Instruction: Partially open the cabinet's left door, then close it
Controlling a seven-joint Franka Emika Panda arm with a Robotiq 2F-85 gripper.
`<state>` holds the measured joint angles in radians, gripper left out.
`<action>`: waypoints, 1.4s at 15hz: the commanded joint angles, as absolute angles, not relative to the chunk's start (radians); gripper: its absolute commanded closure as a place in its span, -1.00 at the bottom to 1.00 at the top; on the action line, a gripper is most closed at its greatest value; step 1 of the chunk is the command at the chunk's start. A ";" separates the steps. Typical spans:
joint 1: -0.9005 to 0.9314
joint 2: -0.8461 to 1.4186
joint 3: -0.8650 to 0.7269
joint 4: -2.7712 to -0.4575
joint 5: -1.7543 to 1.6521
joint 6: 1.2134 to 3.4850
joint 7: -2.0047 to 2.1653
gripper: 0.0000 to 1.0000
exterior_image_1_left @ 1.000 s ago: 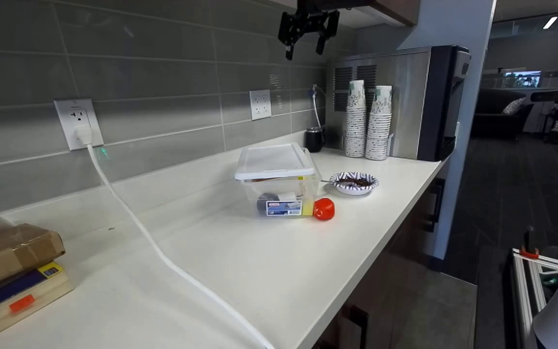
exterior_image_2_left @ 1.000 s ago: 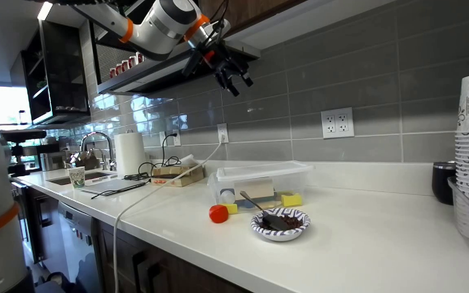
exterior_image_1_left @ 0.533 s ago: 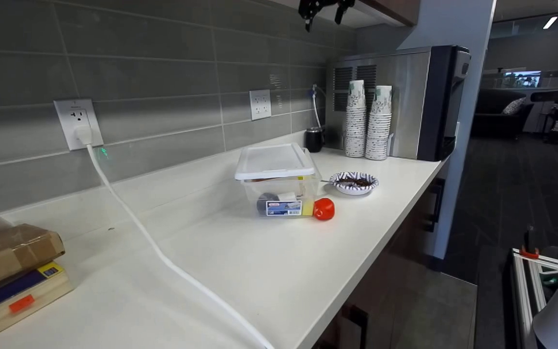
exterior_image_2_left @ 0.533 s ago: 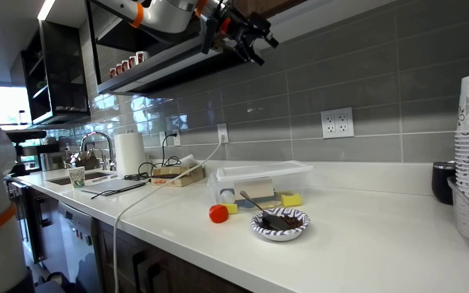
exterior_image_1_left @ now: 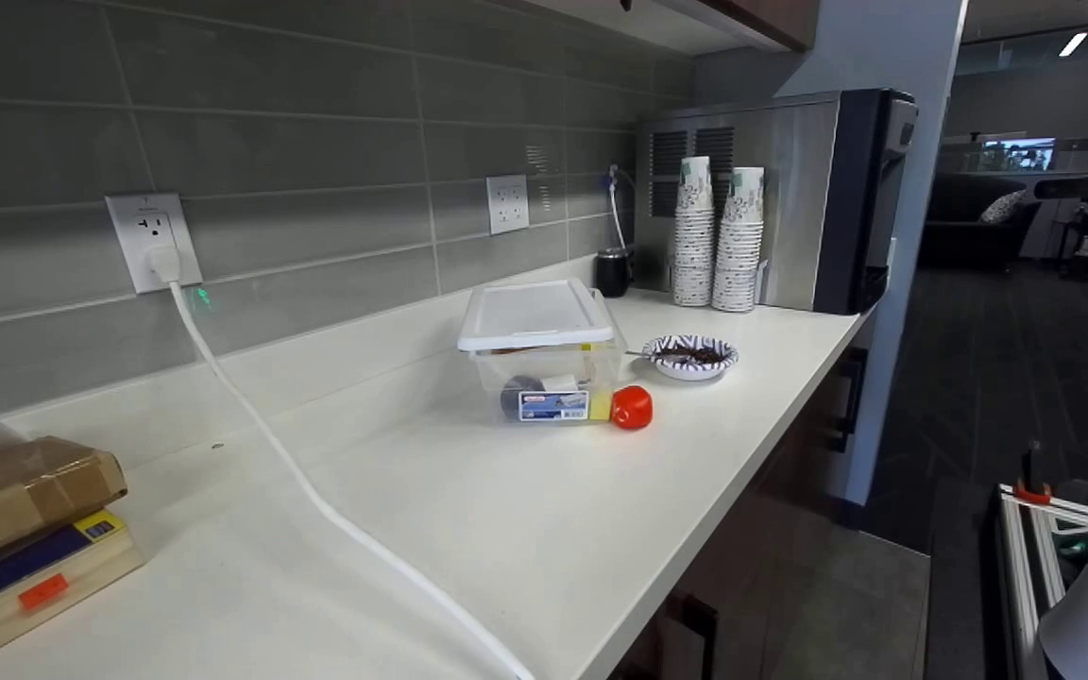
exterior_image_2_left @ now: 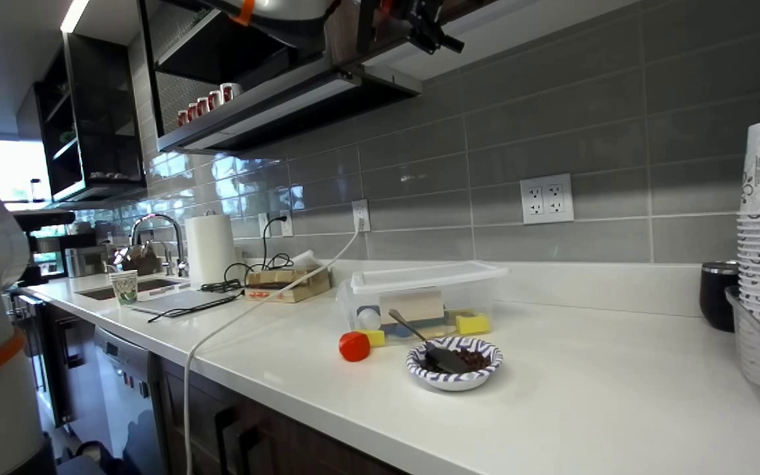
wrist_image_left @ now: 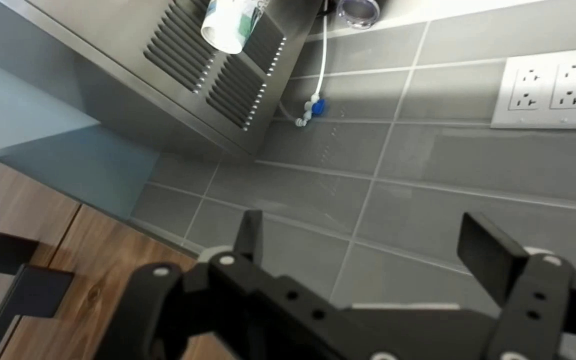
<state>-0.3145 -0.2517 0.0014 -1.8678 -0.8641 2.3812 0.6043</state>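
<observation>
Fingers (wrist_image_left: 251, 237) of dull black, flat and square-edged, stand far from each other in the wrist view: that is my black two-fingered end effector (wrist_image_left: 364, 231), its jaws spread wide, with grey rectangular wall tiles (wrist_image_left: 313, 195) visible through the gap. At the lower left of the same view I see the overhead cabinet of brown grained wood (wrist_image_left: 108, 265), where two door panels (wrist_image_left: 28, 210) meet at a thin dark seam; angular black handles (wrist_image_left: 45, 292) sit close to that seam, well apart from my fingertips. Whether any part of me touches the wood I cannot tell. In both exterior views the cabinet's lower edge shows at the top, over a pale underside, and in an exterior view my white, orange-banded arm (exterior_image_2_left: 293, 10) is there, the end effector overlapping that edge. Below, the long white table (exterior_image_2_left: 584, 402) carries a clear plastic box with a white lid (exterior_image_2_left: 419, 282), a red rounded object (exterior_image_2_left: 354, 346) just beside it, and a white bowl with a dark zigzag pattern (exterior_image_2_left: 456, 384) holding dark brown bits (exterior_image_2_left: 477, 360) and a dark-headed utensil (exterior_image_2_left: 446, 360). In an exterior view two stacks of printed paper cups (exterior_image_1_left: 693, 236) stand just beside a boxy steel machine (exterior_image_1_left: 801, 203), and a white cord (exterior_image_1_left: 327, 515) runs from a white wall outlet (exterior_image_1_left: 133, 250) across the table.
</observation>
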 commanded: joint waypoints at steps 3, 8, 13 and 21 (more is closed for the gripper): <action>-0.293 -0.157 -0.027 -1.726 -1.088 2.361 0.717 -1.00; -0.245 -0.183 -0.071 -1.788 -1.024 2.288 0.586 -1.00; -0.252 -0.247 -0.118 -1.836 -1.033 2.247 0.528 -1.00; -0.289 -0.300 -0.185 -1.825 -1.063 2.193 0.540 -1.00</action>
